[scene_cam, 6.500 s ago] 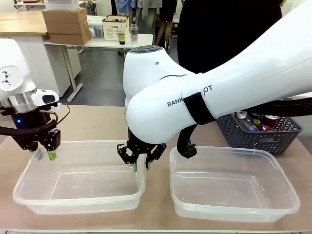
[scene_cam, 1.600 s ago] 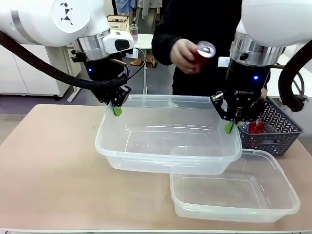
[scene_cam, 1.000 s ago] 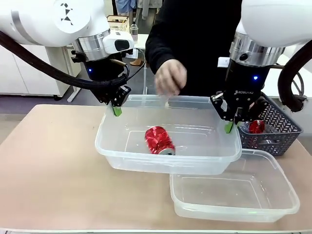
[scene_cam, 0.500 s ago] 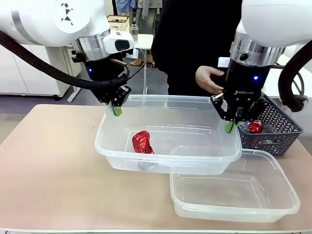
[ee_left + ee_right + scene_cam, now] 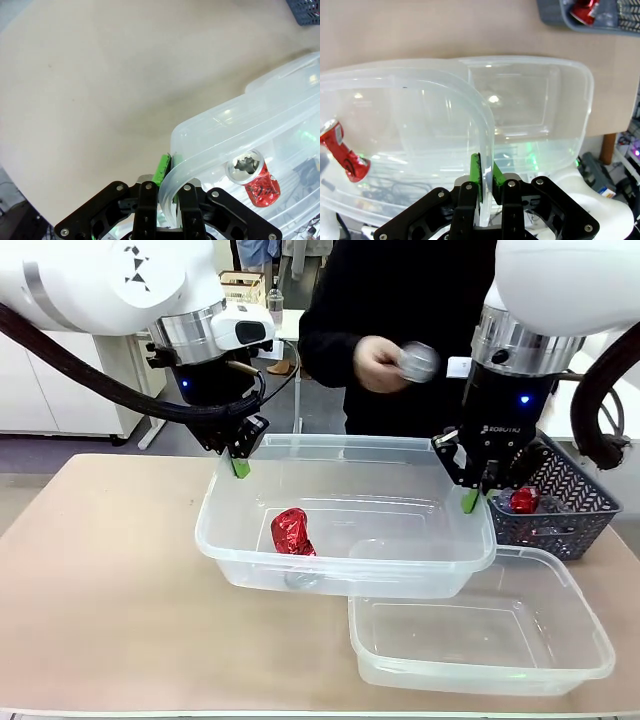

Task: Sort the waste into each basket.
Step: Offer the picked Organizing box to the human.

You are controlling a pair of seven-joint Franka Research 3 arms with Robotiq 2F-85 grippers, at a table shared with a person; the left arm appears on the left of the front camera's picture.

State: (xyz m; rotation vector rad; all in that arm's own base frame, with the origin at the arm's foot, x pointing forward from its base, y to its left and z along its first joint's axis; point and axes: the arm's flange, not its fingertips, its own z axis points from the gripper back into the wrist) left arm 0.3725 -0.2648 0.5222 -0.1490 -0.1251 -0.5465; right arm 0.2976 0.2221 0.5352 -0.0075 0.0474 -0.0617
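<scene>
Front view: the left claw is clamped on the rim of the lifted tub at its 10 o'clock corner. The right claw is clamped on the same rim at about 3 o'clock, so the tub hangs clear of the table. A red can lies on the tub's floor toward 8 o'clock. The second tub rests on the table at 5 o'clock of the lifted one, partly under it. A grey basket with cans sits at 3 o'clock. At 12 o'clock, above the tub, a person's hand holds a blurred silvery thing, possibly a can.

Left wrist view: the fingers are pressed together on the clear rim, with a green pad against its outside. The can lies inside at 3 o'clock, open end up.

Right wrist view: green pads pinch the rim. The can is at 9 o'clock, the second tub at 1 o'clock, below.
</scene>
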